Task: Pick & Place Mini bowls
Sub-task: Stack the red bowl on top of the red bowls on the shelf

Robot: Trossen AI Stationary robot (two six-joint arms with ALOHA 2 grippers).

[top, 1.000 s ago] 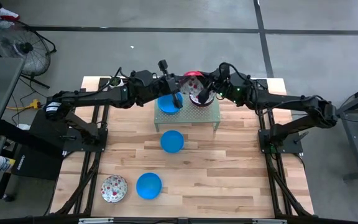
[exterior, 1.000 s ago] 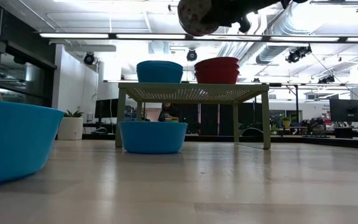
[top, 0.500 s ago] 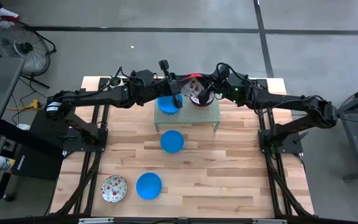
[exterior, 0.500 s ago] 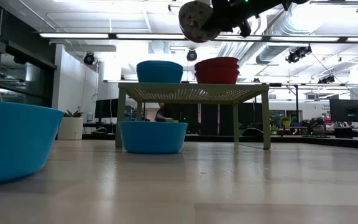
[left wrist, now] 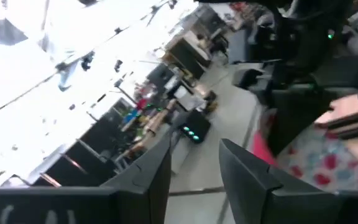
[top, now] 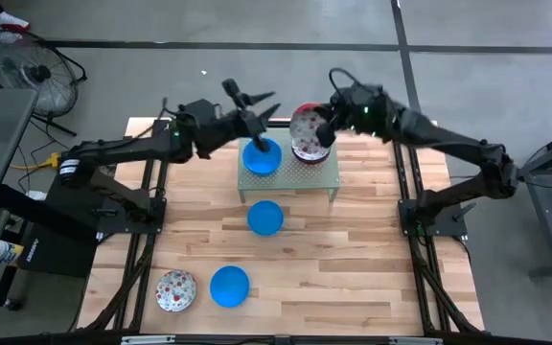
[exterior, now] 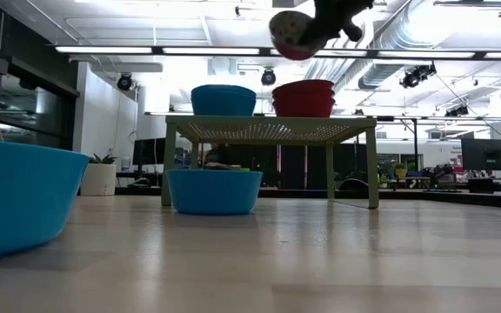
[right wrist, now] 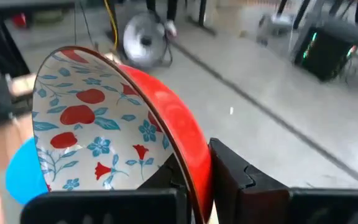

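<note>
Change, left arm: the left gripper (top: 257, 97), half a second ago shut on the floral bowl with the red outside, high above the pale green perforated metal stand (top: 322, 179), now sits higher toward the top centre of the high view, jaws apart and empty.
Change, right arm: the right gripper (top: 324, 128) has taken over from the left one, in mid-air, the white floral-patterned mini bowl with a red outside (top: 305, 133); the bowl now tilts on edge, jaws clamped on its rim, one inside and one outside.
Low view: that bowl (exterior: 291, 33) hangs near the top edge, above the stack of red bowls (exterior: 303, 97) on the stand, apart from it.
Meaning: I judge the placing is not done; the bowl seems headed for the red stack.
Other bowls: a second blue bowl (top: 265, 218) lies on the wooden bench (top: 353, 278) just below the stand; a third blue bowl (top: 229, 286) and a floral bowl (top: 174, 290) sit at lower left.
Hidden: the stand's rear edge lies under the arms; the left wrist view is blurred.
</note>
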